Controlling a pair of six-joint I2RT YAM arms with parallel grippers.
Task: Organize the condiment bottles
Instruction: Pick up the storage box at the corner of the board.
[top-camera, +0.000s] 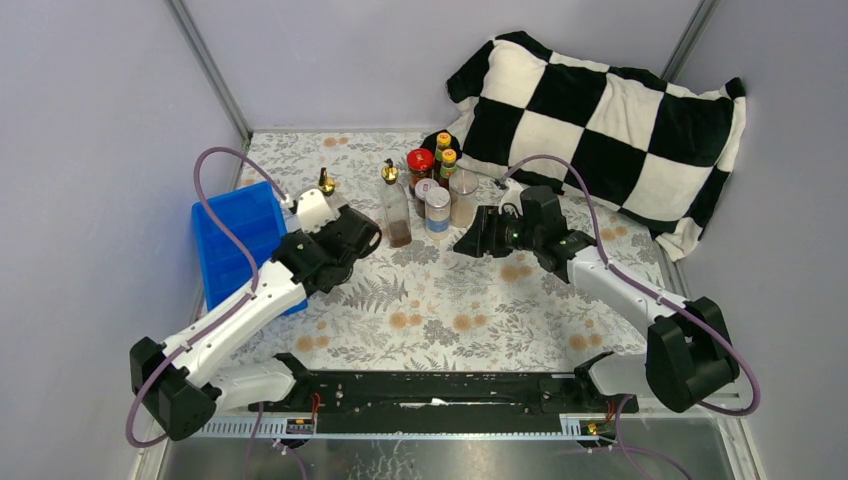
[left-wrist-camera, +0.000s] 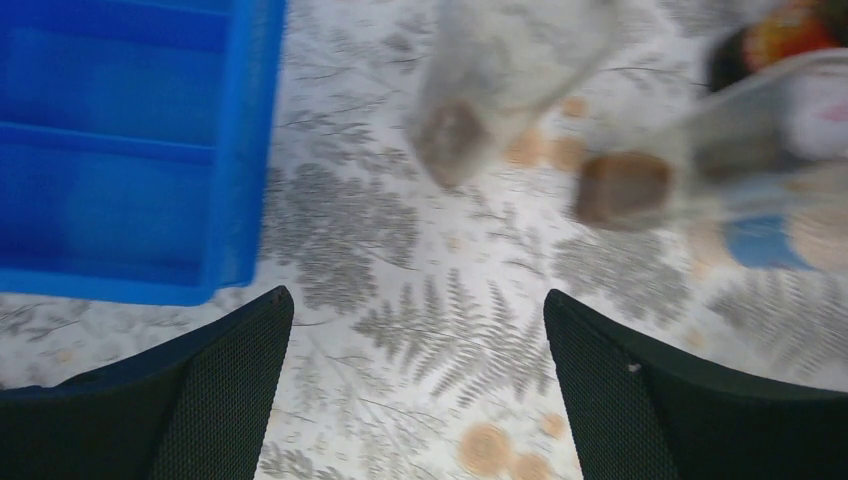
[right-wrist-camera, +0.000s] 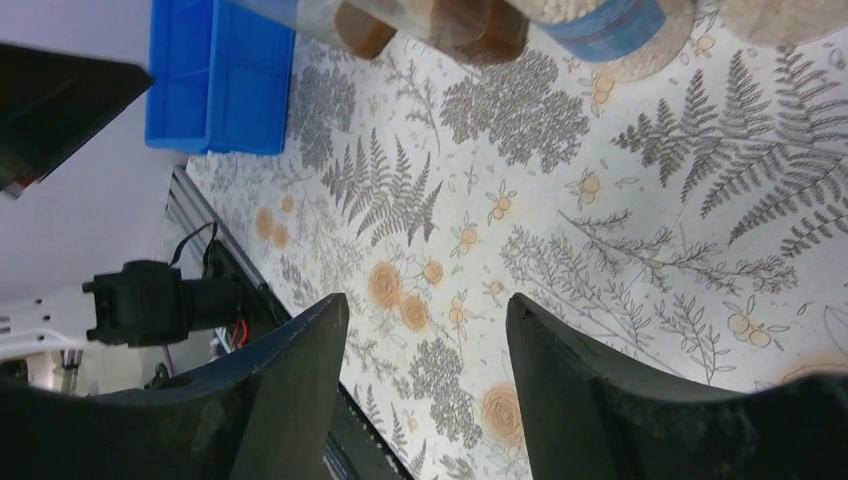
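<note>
Bottles of condiment (top-camera: 437, 212), clear and dark, cluster at twelve o'clock from above; blue divided plastic tray (top-camera: 240, 225) at nine. Left wrist: my left claw (left-wrist-camera: 415, 300) gapes empty, so I should centre one blurred bottle (left-wrist-camera: 625, 185) before closing. Right wrist: my right claw (right-wrist-camera: 428, 310) stands spread, empty.

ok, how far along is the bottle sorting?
Done: nothing yet; one clear gold-spouted bottle is still standing alone beside the blue divided plastic tray.
In hand: nothing; both arms' jaws are open and empty.
Remaining: that bottle, plus the other bottles, shakers and red-lidded jar, clustered by the checkered pillow. The tray's visible compartments are empty.
</note>
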